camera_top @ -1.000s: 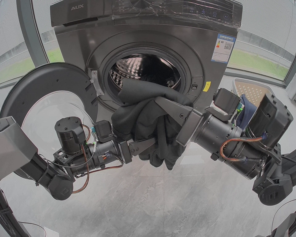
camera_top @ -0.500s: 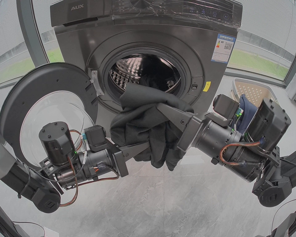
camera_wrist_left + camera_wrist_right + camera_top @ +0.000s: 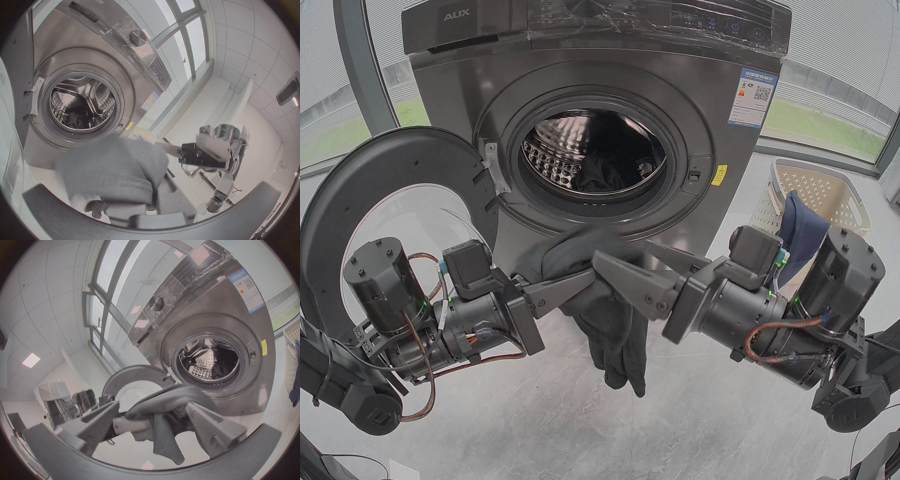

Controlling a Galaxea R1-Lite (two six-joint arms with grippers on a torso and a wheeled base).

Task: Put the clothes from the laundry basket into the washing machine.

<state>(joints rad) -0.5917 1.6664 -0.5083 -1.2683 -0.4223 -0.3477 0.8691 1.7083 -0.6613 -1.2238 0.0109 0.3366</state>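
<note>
1. The washing machine [image 3: 456, 81] is straight ahead. Its round door [image 3: 381, 169] hangs open on the robot's left, so you can look right into the drum [image 3: 556, 147].
2. There's a bit of dark clothing [image 3: 600, 175] lying low in the drum, toward the back.
3. The main item is a dark grey garment [image 3: 612, 331]. It's outside the machine, in front of it and below the rim of the opening, bunched at the top with a long tail dangling down over the marble floor [image 3: 550, 425] without touching it.
4. The left gripper [image 3: 575, 284] pokes into the bunched top of that garment from the robot's left. The cloth is draped right over it, and the jaws are clamped on it.
5. The right gripper [image 3: 620, 251] comes in from the other side with its jaws spread wide, one on either side of the bunched cloth. It isn't pinching anything.
6. The beige laundry basket [image 3: 837, 194] sits on the floor to the right of the machine, with a navy blue piece of clothing [image 3: 803, 228] hanging over its near edge.
</note>
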